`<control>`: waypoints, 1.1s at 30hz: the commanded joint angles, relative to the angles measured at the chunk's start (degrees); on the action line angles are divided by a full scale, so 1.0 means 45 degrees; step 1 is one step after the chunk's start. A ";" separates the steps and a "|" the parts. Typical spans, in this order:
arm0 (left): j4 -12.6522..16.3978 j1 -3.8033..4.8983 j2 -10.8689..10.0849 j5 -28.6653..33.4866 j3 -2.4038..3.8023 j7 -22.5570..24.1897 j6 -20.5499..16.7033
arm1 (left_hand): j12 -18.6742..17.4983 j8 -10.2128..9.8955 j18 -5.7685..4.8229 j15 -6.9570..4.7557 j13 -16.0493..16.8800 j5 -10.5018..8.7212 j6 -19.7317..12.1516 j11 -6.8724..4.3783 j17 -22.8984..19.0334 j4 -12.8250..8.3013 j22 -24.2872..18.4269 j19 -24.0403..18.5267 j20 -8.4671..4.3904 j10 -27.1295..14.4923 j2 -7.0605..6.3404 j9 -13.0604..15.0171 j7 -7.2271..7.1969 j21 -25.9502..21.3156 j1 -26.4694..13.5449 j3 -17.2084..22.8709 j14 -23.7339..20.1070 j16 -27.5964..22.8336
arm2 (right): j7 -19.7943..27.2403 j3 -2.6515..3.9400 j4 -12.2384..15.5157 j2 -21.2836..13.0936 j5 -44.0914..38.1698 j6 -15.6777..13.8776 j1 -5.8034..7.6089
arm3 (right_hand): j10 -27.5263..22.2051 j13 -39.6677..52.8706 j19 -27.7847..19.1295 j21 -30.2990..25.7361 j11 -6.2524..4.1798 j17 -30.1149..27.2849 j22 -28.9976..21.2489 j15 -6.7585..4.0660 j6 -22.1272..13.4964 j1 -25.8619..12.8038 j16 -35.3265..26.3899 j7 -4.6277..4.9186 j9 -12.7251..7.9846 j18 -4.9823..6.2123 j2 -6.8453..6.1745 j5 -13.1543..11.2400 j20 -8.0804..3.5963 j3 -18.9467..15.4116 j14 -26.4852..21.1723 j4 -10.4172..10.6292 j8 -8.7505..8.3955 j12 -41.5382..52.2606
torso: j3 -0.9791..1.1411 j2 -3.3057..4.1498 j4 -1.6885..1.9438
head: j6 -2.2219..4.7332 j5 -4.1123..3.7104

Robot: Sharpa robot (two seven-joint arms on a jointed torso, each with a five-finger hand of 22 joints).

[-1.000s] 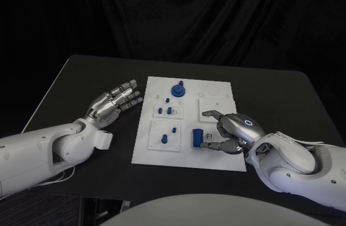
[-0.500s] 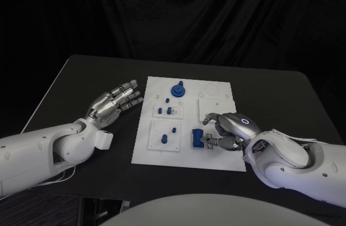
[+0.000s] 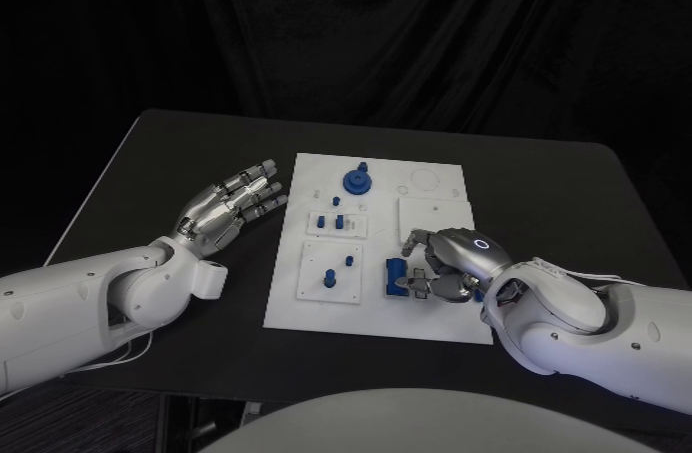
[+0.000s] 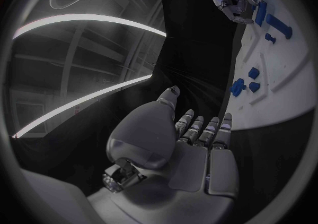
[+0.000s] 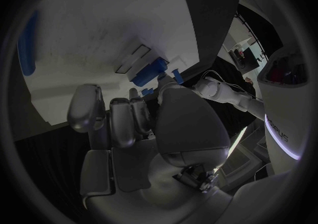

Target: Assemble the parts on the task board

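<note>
Entry: right silver many-fingered hand (image 3: pixel 451 265). Over the last second it has barely moved above the white rectangular task board (image 3: pixel 433 323), beside the upright blue rectangular block (image 3: pixel 395 276). It began just beside the block, on the side away from the board's centre. Its fingers are now part curled above the block. Judged meaning: the hand is closing to take or steady this part, and no lift shows yet.

Grip: whether the fingers press the block or do not touch it at all, I cannot tell. The right wrist view shows curled fingers (image 5: pixel 126 123) with a blue piece (image 5: pixel 149 72) beyond them.

Entry: left silver many-fingered hand (image 3: pixel 231 208). Unmoved. It is open with fingers spread, holds nothing, and hovers off the board's edge farthest from the block.

Entry: other parts, unchanged. A round blue knobbed disc (image 3: pixel 356 181) sits near the board's far edge. Small blue pegs (image 3: pixel 335 219) stand between the disc and the block. Two more small blue pieces (image 3: pixel 336 276) lie just beside the block, toward the left hand.

Hidden: the block's far face and the board beneath the right palm. The board's pale recesses are too faint to read.
</note>
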 commanded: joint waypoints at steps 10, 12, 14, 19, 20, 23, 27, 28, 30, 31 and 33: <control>-0.0012 -0.0027 0.0041 0.0027 0.0011 0.0129 0.0214 | 0.0054 0.0068 -0.0240 0.0046 0.0018 0.0061 0.0036 -0.0023 0.0009 0.0006 -0.0019 0.0073 0.0011 0.0012 -0.0009 0.0016 0.0081 0.0046 -0.0151 0.0103 -0.0069 0.0067 | -0.0360 -0.0012 0.0030 -0.0072 -0.0719 0.0056 -0.0029 | -0.0110 0.0068 -0.0037 -0.0139 0.0002 -0.0080 0.1804 0.0077 -0.0479 0.0223 -0.0035 0.0016 0.0140 0.0068 -0.0646 -0.0779 0.0070 -0.0199 -0.0048 0.0232 0.0422 0.0044 | 0.0002 -0.0004 -0.0006 | -0.0001 -0.0003; -0.0013 -0.0028 0.0036 0.0027 0.0011 0.0128 0.0218 | 0.0054 0.0068 -0.0240 0.0046 0.0018 0.0061 0.0036 -0.0023 0.0009 0.0006 -0.0019 0.0073 0.0011 0.0012 -0.0009 0.0016 0.0081 0.0046 -0.0151 0.0103 -0.0069 0.0067 | -0.0327 -0.0010 0.0104 -0.0168 -0.0740 -0.0230 -0.0029 | -0.0091 0.0088 -0.0022 -0.0101 -0.0003 -0.0055 0.1815 0.0072 -0.0530 0.0106 -0.0021 0.0016 0.0161 0.0061 -0.0720 -0.0975 0.0070 -0.0238 -0.0036 0.0291 0.0493 0.0061 | 0.0000 -0.0005 -0.0007 | -0.0001 -0.0012; -0.0013 -0.0029 0.0030 0.0027 0.0011 0.0130 0.0219 | 0.0054 0.0068 -0.0240 0.0046 0.0018 0.0061 0.0036 -0.0023 0.0009 0.0006 -0.0019 0.0073 0.0011 0.0012 -0.0009 0.0016 0.0081 0.0046 -0.0151 0.0103 -0.0069 0.0067 | -0.0233 -0.0006 0.0227 -0.0325 -0.0681 -0.0635 -0.0024 | -0.0041 0.0130 0.0011 -0.0030 0.0005 -0.0001 0.1835 0.0074 -0.0580 -0.0329 0.0012 0.0008 0.0193 0.0046 -0.0842 -0.1180 0.0068 -0.0338 -0.0006 0.0335 0.0605 0.0094 | 0.0002 -0.0002 -0.0010 | -0.0001 -0.0017; -0.0016 -0.0031 0.0025 0.0027 0.0011 0.0127 0.0207 | 0.0054 0.0068 -0.0240 0.0046 0.0018 0.0061 0.0036 -0.0023 0.0009 0.0006 -0.0019 0.0073 0.0011 0.0012 -0.0009 0.0016 0.0081 0.0046 -0.0151 0.0103 -0.0069 0.0067 | 0.0212 0.0007 0.0598 -0.0805 -0.0432 -0.1528 0.0075 | 0.0078 0.0234 0.0058 0.0065 -0.0020 0.0053 0.1860 0.0059 -0.0639 -0.0762 0.0046 0.0002 0.0222 0.0029 -0.0825 -0.1185 0.0058 -0.0282 0.0030 0.0327 0.0737 0.0158 | 0.0000 -0.0004 -0.0010 | -0.0001 -0.0040; -0.0014 -0.0031 0.0025 0.0027 0.0011 0.0127 0.0206 | 0.0054 0.0068 -0.0240 0.0046 0.0018 0.0061 0.0036 -0.0023 0.0009 0.0006 -0.0019 0.0073 0.0011 0.0012 -0.0009 0.0016 0.0081 0.0046 -0.0151 0.0103 -0.0069 0.0067 | 0.0294 0.0010 0.0707 -0.0943 -0.0398 -0.1698 0.0143 | 0.0077 0.0232 0.0061 0.0072 -0.0027 0.0050 0.1862 0.0055 -0.0646 -0.0747 0.0045 0.0003 0.0221 0.0029 -0.0812 -0.1178 0.0057 -0.0262 0.0030 0.0321 0.0741 0.0158 | 0.0000 -0.0005 -0.0008 | -0.0001 -0.0049; -0.0009 -0.0031 0.0023 0.0027 0.0011 0.0135 0.0203 | 0.0054 0.0068 -0.0240 0.0046 0.0018 0.0061 0.0036 -0.0023 0.0009 0.0006 -0.0019 0.0073 0.0011 0.0012 -0.0009 0.0016 0.0081 0.0046 -0.0151 0.0103 -0.0069 0.0067 | 0.0357 0.0012 0.0947 -0.1289 -0.0319 -0.1905 0.0349 | 0.0102 0.0256 0.0076 0.0117 -0.0029 0.0061 0.1874 0.0054 -0.0647 -0.0745 0.0050 0.0003 0.0220 0.0019 -0.0810 -0.1178 0.0056 -0.0258 0.0033 0.0320 0.0742 0.0170 | 0.0006 -0.0005 -0.0005 | -0.0001 -0.0085; -0.0003 -0.0032 0.0032 0.0027 0.0011 0.0147 0.0169 | 0.0060 0.0069 -0.0240 0.0049 0.0019 0.0070 0.0053 -0.0018 0.0010 0.0009 -0.0013 0.0079 0.0011 0.0011 0.0001 0.0018 0.0091 0.0048 -0.0163 0.0126 -0.0070 0.0074 | 0.0217 0.0008 0.1198 -0.1794 -0.0059 -0.1721 0.0606 | 0.0097 0.0245 0.0078 0.0117 -0.0053 0.0047 0.1874 0.0036 -0.0648 -0.0748 0.0043 -0.0004 0.0218 0.0021 -0.0740 -0.1165 0.0048 -0.0201 0.0031 0.0327 0.0759 0.0167 | 0.0005 -0.0015 -0.0006 | -0.0001 -0.0128; 0.0000 -0.0032 0.0036 0.0027 0.0011 0.0150 0.0160 | 0.0073 0.0070 -0.0240 0.0049 0.0021 0.0071 0.0061 -0.0017 0.0012 0.0009 -0.0012 0.0080 0.0011 0.0015 0.0001 0.0019 0.0090 0.0049 -0.0164 0.0127 -0.0068 0.0082 | 0.0142 0.0005 0.1250 -0.1929 0.0013 -0.1611 0.0646 | 0.0106 0.0252 0.0079 0.0118 -0.0065 0.0044 0.1874 0.0026 -0.0648 -0.0773 0.0042 -0.0012 0.0216 0.0023 -0.0683 -0.1154 0.0041 -0.0167 0.0032 0.0329 0.0771 0.0172 | 0.0003 -0.0015 -0.0003 | -0.0001 -0.0143; 0.0006 -0.0032 0.0041 0.0027 0.0011 0.0155 0.0150 | 0.0073 0.0070 -0.0240 0.0049 0.0021 0.0071 0.0061 -0.0017 0.0012 0.0009 -0.0012 0.0080 0.0011 0.0015 0.0001 0.0019 0.0090 0.0049 -0.0164 0.0127 -0.0068 0.0082 | -0.0008 -0.0003 0.1310 -0.2130 0.0133 -0.1409 0.0692 | 0.0156 0.0295 0.0083 0.0122 -0.0083 0.0055 0.1875 0.0009 -0.0604 -0.0838 0.0046 -0.0032 0.0220 0.0022 -0.0581 -0.1106 0.0028 -0.0114 0.0038 0.0325 0.0815 0.0196 | 0.0002 -0.0013 -0.0003 | -0.0001 -0.0172; 0.0009 -0.0032 0.0041 0.0027 0.0011 0.0158 0.0146 | 0.0079 0.0072 -0.0240 0.0049 0.0022 0.0071 0.0068 -0.0016 0.0013 0.0008 -0.0004 0.0086 0.0011 0.0017 0.0000 0.0020 0.0090 0.0051 -0.0165 0.0129 -0.0066 0.0087 | -0.0123 -0.0009 0.1334 -0.2248 0.0213 -0.1247 0.0713 | 0.0194 0.0327 0.0092 0.0143 -0.0098 0.0069 0.1881 -0.0003 -0.0538 -0.0853 0.0054 -0.0049 0.0228 0.0019 -0.0509 -0.1042 0.0018 -0.0077 0.0046 0.0316 0.0858 0.0214 | -0.0001 -0.0014 -0.0010 | -0.0001 -0.0176; 0.0013 -0.0032 0.0041 0.0027 0.0011 0.0158 0.0136 | 0.0079 0.0072 -0.0240 0.0049 0.0022 0.0071 0.0068 -0.0016 0.0013 0.0008 -0.0004 0.0086 0.0011 0.0017 0.0000 0.0020 0.0090 0.0051 -0.0165 0.0129 -0.0066 0.0087 | -0.0340 -0.0023 0.1357 -0.2436 0.0317 -0.0967 0.0736 | 0.0388 0.0489 0.0152 0.0290 -0.0140 0.0142 0.1921 -0.0040 -0.0274 -0.0895 0.0092 -0.0108 0.0254 -0.0010 -0.0304 -0.0677 -0.0013 0.0004 0.0086 0.0291 0.0992 0.0304 | -0.0013 -0.0020 -0.0005 | -0.0001 -0.0225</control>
